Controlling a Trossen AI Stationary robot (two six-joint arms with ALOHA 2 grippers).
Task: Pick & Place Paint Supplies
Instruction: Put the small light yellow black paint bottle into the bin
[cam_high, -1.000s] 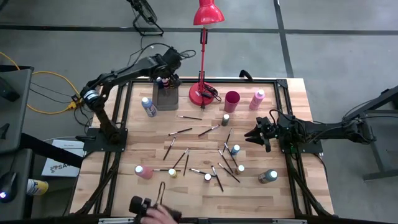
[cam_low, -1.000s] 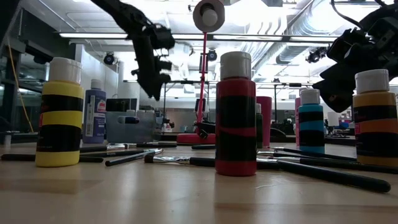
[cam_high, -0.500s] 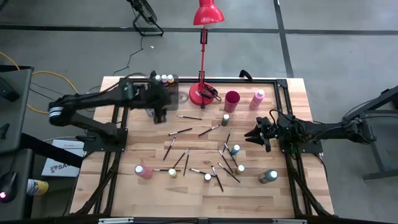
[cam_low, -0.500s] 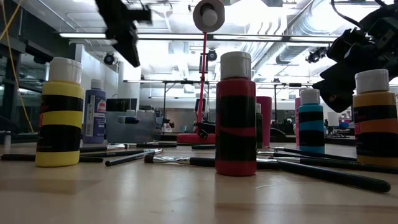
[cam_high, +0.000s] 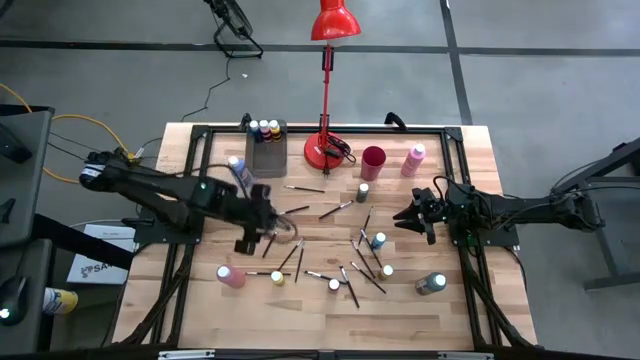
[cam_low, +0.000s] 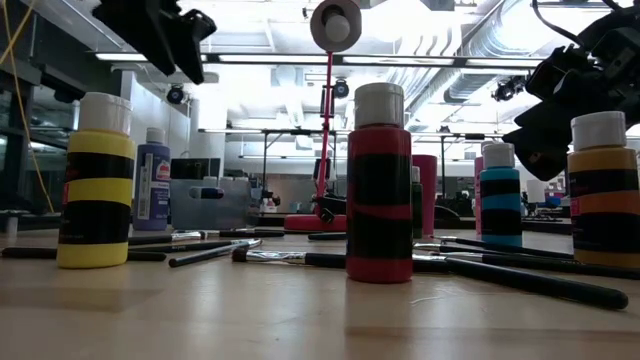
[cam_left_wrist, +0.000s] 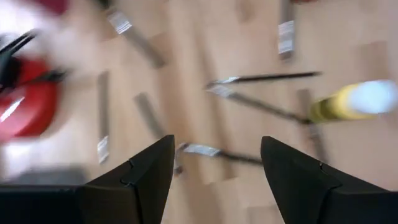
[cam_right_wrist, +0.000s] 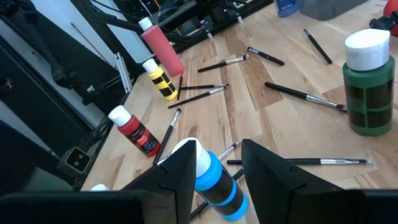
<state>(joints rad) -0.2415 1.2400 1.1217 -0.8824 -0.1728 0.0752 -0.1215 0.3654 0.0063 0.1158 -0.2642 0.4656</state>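
My high view looks straight down on the whole table (cam_high: 200, 310); the low view sits at tabletop level, close behind the red bottle (cam_low: 379, 190). Both wrist views look down at close range on the scattered paintbrushes (cam_right_wrist: 305, 95).

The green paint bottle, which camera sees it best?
The right wrist view: the green paint bottle stands large and unblocked, white cap on. The high view shows it tiny from above. In the low view it is mostly hidden; the left wrist view misses it.
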